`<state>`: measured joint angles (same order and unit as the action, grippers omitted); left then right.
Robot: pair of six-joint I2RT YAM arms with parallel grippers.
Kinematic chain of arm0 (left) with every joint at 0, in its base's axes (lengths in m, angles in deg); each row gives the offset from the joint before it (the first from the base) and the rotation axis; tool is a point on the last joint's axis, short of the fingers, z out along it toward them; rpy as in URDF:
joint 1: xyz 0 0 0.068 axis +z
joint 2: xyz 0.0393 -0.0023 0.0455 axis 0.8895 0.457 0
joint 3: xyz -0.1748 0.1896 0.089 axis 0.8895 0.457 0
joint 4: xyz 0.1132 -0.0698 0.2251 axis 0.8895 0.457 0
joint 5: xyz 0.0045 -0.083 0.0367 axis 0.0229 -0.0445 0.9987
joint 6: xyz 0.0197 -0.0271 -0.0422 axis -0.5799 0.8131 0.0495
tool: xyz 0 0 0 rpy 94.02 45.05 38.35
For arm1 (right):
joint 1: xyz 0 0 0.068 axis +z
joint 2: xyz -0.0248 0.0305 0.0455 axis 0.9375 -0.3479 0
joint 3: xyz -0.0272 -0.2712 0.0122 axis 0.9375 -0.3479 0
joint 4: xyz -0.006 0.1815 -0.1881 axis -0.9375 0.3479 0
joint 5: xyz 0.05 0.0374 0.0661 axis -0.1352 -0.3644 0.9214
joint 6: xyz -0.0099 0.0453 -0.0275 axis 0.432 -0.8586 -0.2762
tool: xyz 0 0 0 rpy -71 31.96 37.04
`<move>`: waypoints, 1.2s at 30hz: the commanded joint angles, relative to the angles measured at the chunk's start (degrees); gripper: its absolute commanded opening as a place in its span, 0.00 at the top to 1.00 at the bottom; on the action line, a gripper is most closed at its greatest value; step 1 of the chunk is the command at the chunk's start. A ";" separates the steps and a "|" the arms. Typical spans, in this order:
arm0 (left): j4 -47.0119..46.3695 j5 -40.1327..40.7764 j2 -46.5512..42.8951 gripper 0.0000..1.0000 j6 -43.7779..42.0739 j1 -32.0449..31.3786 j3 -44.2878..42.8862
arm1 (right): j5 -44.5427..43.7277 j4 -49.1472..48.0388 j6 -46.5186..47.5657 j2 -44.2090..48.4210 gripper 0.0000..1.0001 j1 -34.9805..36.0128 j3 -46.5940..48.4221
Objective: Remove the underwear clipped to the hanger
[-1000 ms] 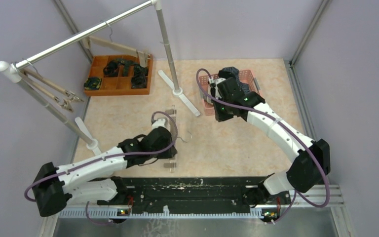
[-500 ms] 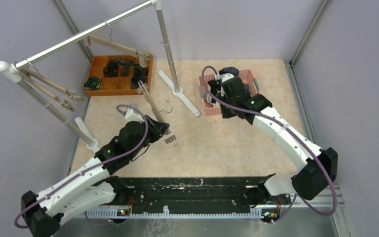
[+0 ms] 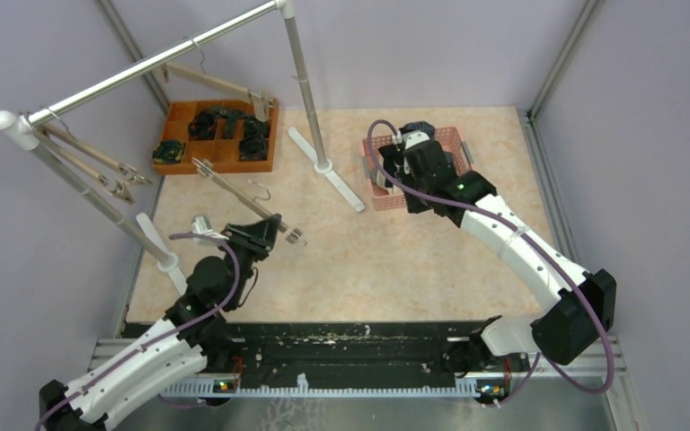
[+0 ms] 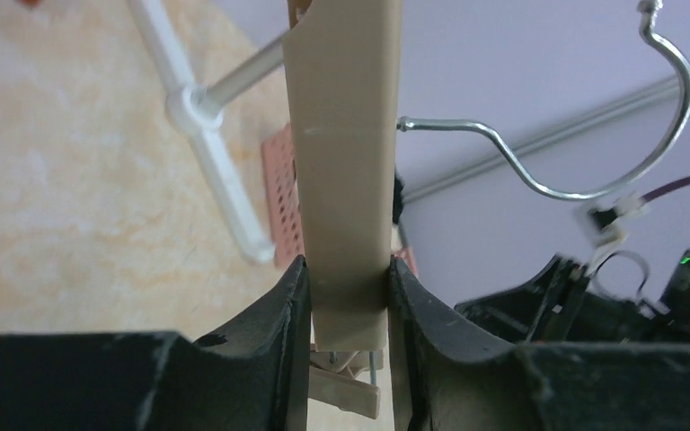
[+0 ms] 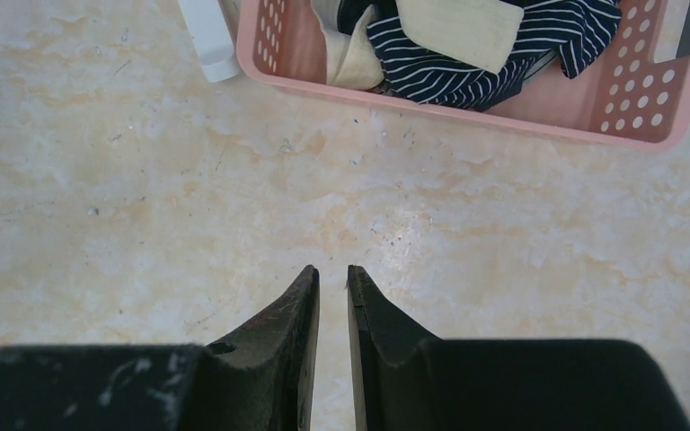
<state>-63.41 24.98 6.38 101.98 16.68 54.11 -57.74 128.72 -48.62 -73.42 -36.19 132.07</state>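
Note:
My left gripper (image 4: 346,265) is shut on the end of a beige clip hanger (image 4: 341,135). In the top view the hanger (image 3: 234,191) slants in the air left of centre, its wire hook (image 4: 593,180) free. No cloth shows on it. The underwear (image 5: 467,54), navy-striped with beige waistbands, lies in the pink basket (image 5: 467,117). In the top view the basket (image 3: 454,136) sits at the back right, partly under my right arm. My right gripper (image 5: 332,269) hangs over bare table just in front of the basket, open by a narrow gap, nothing between its fingers.
A metal clothes rail (image 3: 144,67) crosses the back left with more beige hangers (image 3: 90,166) on it. Its white feet (image 3: 332,175) lie on the table. An orange tray (image 3: 225,168) with dark socks stands at the back left.
My left arm has reached forward and swung left, carrying the hanger up and toward the rail. The right gripper has shifted slightly by the basket, its jaws parting a little.

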 commanded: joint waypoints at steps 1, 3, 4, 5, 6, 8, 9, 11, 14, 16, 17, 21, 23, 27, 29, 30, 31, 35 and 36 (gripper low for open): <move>-10.26 8.84 0.50 1.00 -11.28 0.24 -7.05 | -0.17 -2.76 0.58 0.45 0.81 -0.58 1.24; -11.37 11.37 0.69 1.00 -15.18 0.33 -9.78 | -0.38 -2.53 0.62 0.26 0.81 -0.58 1.43; -10.57 12.43 1.12 1.00 -16.88 0.41 -12.14 | -0.63 -2.41 0.71 0.09 0.81 -0.58 1.64; -10.24 13.02 2.03 1.00 -19.60 0.45 -14.81 | -0.86 -2.40 0.75 0.01 0.81 -0.58 1.77; -9.41 13.41 3.41 1.00 -21.99 0.43 -17.86 | -0.96 -2.31 0.83 -0.10 0.81 -0.58 1.92; -6.93 14.59 7.04 1.00 -24.79 0.55 -24.44 | -0.81 -2.36 0.97 -0.29 0.81 -0.54 2.14; -7.10 15.17 8.71 1.00 -26.51 0.56 -26.79 | -0.60 -2.42 1.00 -0.38 0.81 -0.53 2.11; -9.21 16.39 12.09 1.00 -29.43 0.60 -29.78 | -0.22 -2.50 1.09 -0.39 0.81 -0.58 2.24; -16.42 17.12 15.42 1.00 -32.97 1.34 -30.60 | -0.28 -2.46 1.22 -0.07 0.81 -0.58 2.11; -17.97 16.67 17.65 1.00 -32.14 2.39 -30.98 | -0.94 -2.38 1.48 0.38 0.81 -0.57 1.98; -18.12 15.96 18.44 1.00 -30.95 3.12 -31.05 | -1.40 -2.27 1.61 0.65 0.81 -0.58 1.93; -14.90 10.70 20.24 1.00 -21.87 6.23 -30.01 | -3.18 -2.14 2.01 1.72 0.81 -0.58 1.52; -16.75 6.91 20.29 1.00 -16.57 7.85 -26.84 | -3.95 -2.25 2.29 2.17 0.81 -0.58 1.12; -27.51 -5.23 21.79 1.00 -7.09 12.75 -20.77 | -4.24 -2.33 2.34 2.41 0.81 -0.58 0.51; -29.52 -10.93 23.57 1.00 -2.90 15.80 -20.70 | -3.96 -2.50 2.34 2.50 0.80 -0.58 0.19; -30.94 -12.84 24.32 1.00 -0.83 17.15 -20.46 | -3.99 -2.54 2.34 2.57 0.80 -0.57 0.02; -32.12 -14.58 24.97 1.00 0.75 18.40 -20.29 | -4.16 -2.56 2.38 2.63 0.80 -0.57 -0.16; -38.62 -21.82 27.67 1.00 6.30 25.32 -19.89 | -5.54 -2.35 2.60 3.02 0.80 -0.57 -0.90; -42.28 -24.37 28.76 1.00 8.70 27.37 -19.27 | -5.89 -2.28 2.54 3.10 0.80 -0.58 -1.00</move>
<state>-91.17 12.24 33.29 100.91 38.36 34.08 -61.30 128.40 -46.81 -72.94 -36.19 131.59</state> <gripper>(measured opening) 0.359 0.195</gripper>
